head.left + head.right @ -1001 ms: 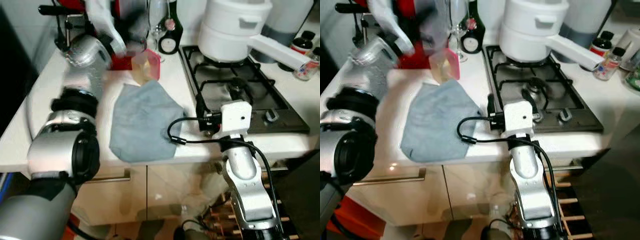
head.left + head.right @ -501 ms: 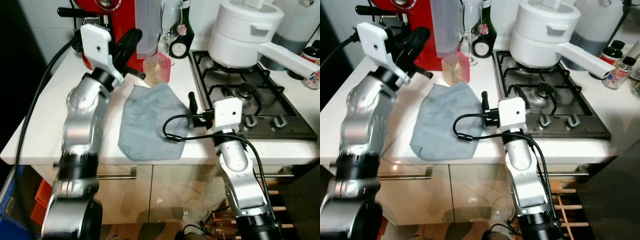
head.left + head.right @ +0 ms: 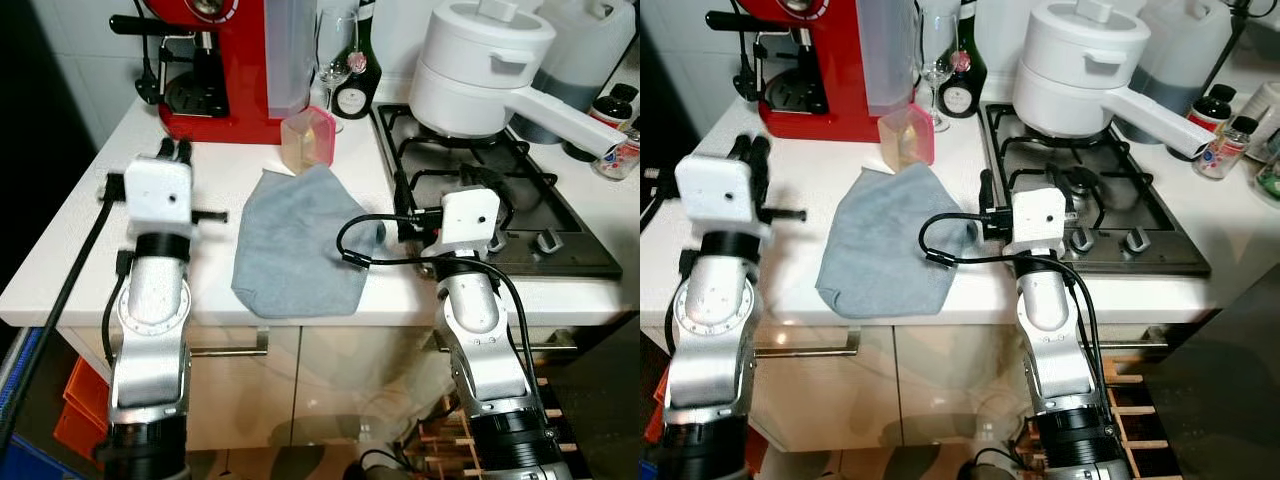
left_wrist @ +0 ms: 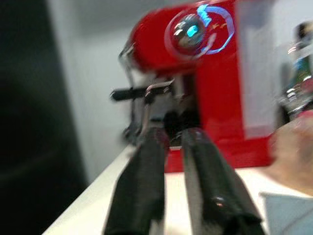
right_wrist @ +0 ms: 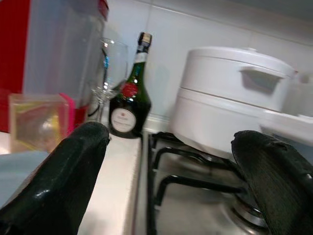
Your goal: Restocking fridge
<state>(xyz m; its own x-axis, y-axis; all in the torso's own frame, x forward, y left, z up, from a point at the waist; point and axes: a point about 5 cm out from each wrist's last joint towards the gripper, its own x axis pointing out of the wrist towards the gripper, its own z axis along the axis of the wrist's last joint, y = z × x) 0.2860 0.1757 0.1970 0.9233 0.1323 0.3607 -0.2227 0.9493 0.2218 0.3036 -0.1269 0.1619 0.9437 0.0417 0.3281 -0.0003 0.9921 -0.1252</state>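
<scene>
My left gripper [image 3: 176, 149] hovers over the left part of the white counter [image 3: 90, 240], pointing at the red coffee machine [image 3: 225, 60]. Its two black fingers [image 4: 142, 186] lie close together, shut on nothing. My right gripper [image 3: 435, 190] is at the counter's front edge by the hob [image 3: 500, 190]; its fingers [image 5: 73, 181] stand wide open with nothing between them. A grey cloth [image 3: 295, 240] lies flat between the two arms. Behind the cloth stands a small clear container with a pink lid [image 3: 307, 139].
At the back stand a wine glass [image 3: 331, 40] and a dark bottle [image 5: 129, 95]. A white pot with a long handle [image 3: 485, 65] sits on the hob. Small bottles [image 3: 1218, 135] stand at the far right. Cabinet doors and a wine rack are below the counter.
My left arm has come down from beside the coffee machine to low over the counter's left side. The camera has shifted. The right arm has barely moved.
</scene>
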